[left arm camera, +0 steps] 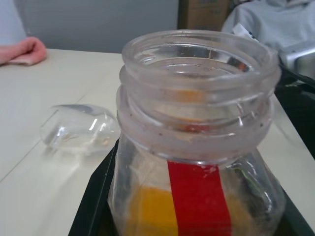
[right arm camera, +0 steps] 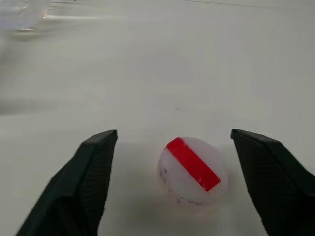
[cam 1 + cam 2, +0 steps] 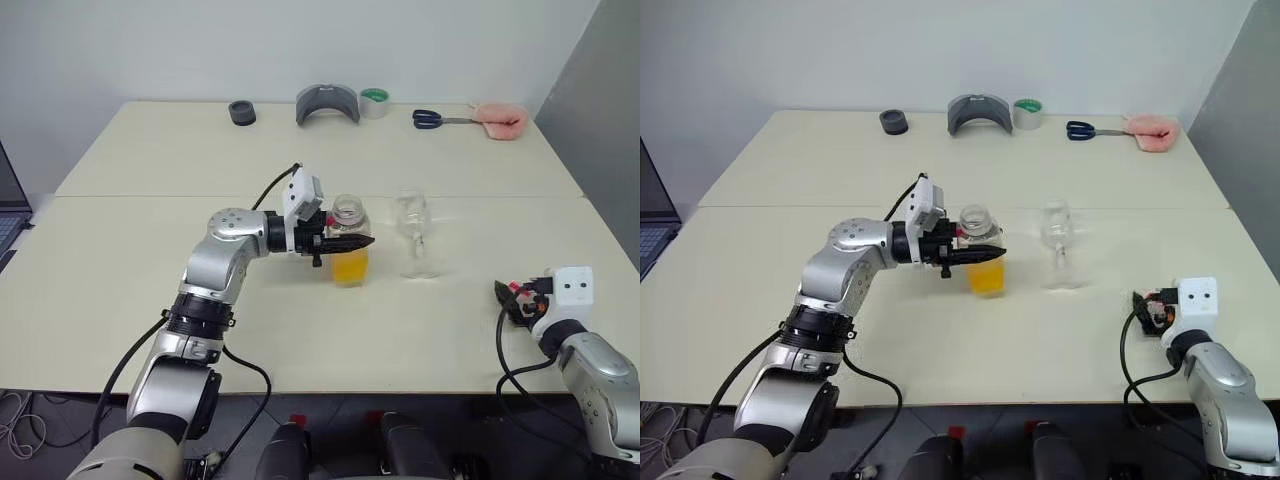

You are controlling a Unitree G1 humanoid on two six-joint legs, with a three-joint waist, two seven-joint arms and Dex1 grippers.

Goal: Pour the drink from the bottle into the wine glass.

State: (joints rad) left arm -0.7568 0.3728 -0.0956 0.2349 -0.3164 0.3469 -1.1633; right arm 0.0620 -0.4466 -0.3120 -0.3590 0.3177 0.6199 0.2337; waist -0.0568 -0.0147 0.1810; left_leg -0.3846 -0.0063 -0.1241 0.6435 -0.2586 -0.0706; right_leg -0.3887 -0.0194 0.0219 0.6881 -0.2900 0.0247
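Plastic of the bottle (image 3: 349,240) is judged light yet slick and slightly yielding. It is pinched at the shoulder, below the open neck, by the closed left gripper (image 3: 350,241), lifted off the table (image 3: 150,290). The drink (image 3: 350,266) fills its lower part. Nearby the wine glass (image 3: 412,232) is judged fragile and easily tipped. The right gripper (image 2: 172,167) is spread wide around the cap (image 2: 193,170), not touching it.

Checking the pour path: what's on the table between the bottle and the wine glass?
Nothing: in the left eye view only bare table separates the bottle, clamped in the left gripper, from the wine glass.
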